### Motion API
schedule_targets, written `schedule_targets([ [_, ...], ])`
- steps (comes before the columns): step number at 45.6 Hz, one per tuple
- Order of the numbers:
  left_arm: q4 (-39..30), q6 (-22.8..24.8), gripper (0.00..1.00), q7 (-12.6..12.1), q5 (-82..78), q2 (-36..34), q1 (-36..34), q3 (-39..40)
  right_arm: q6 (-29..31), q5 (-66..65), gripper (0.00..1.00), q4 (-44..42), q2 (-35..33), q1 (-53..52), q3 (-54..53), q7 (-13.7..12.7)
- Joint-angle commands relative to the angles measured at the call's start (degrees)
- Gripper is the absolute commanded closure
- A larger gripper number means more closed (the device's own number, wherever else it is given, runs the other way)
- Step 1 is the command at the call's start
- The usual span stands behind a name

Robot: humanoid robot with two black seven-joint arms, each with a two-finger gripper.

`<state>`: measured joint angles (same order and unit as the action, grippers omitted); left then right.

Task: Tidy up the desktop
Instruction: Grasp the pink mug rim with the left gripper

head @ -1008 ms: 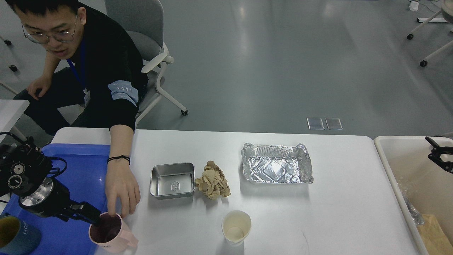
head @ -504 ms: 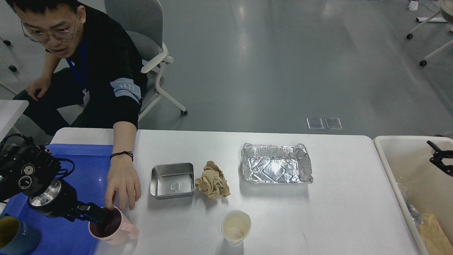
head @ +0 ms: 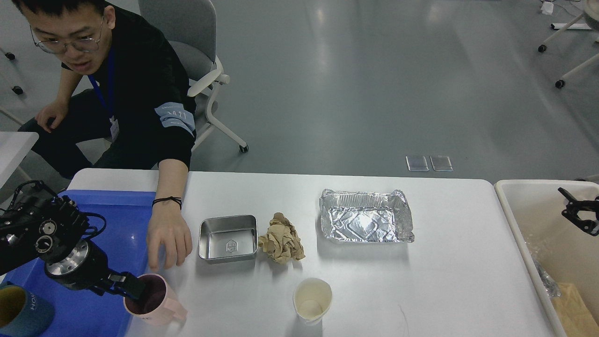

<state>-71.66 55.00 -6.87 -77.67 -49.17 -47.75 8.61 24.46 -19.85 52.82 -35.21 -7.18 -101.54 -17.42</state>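
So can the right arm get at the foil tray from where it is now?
Probably yes. The right gripper hangs over the cream bin, and the white desktop between it and the foil tray is bare. Whether it reaches that far is unclear.

- White desktop (head: 444, 281); blue tray (head: 112, 224) at left edge.
- On it: steel tin (head: 228, 238), crumpled brown paper (head: 282, 243) touching tin, foil tray (head: 366, 222), paper cup (head: 312, 300), pink mug (head: 155, 306).

White tabletop (head: 449, 281), wide, smooth, faintly glossy.

Lies flat across the lower view, far corners rounded, far edge against grey floor; left end covered, right end close beside another surface; middle strewn, right part mostly bare.
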Motion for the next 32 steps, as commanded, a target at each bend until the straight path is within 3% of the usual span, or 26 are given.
schedule_targets([
  [1,0.47,0.0,0.09,-0.69,-0.03,1.53,0.11,0.0,-0.03,-0.01,0.0,0.0,0.05,0.07,-0.07,0.02],
  [8,0.56,0.0,0.13,-1.22,-0.03,2.32,0.2,-0.09,-0.03,-0.01,0.0,0.0,0.23,0.07,-0.07,0.02],
  [14,0.65,0.0,0.25,-1.22,-0.03,2.5,0.2,0.0,0.06,-0.01,0.0,0.0,0.23,-0.02,-0.07,0.02],
  [23,0.56,0.0,0.3,-1.22,0.06,2.85,0.12,0.0,0.06,-0.01,0.0,-0.09,0.23,0.06,-0.07,0.02],
  [25,0.56,0.0,0.35,-1.3,0.06,3.2,0.12,0.0,-0.03,-0.01,0.0,-0.09,0.23,0.07,-0.07,0.02],
  [28,0.56,0.0,0.52,-1.39,0.06,3.38,0.12,0.0,-0.03,0.08,0.0,-0.08,0.23,0.07,-0.07,0.02],
  [32,0.56,0.0,0.53,-1.3,0.06,3.38,0.11,0.0,0.06,0.08,0.0,-0.08,0.32,0.07,-0.07,0.02],
])
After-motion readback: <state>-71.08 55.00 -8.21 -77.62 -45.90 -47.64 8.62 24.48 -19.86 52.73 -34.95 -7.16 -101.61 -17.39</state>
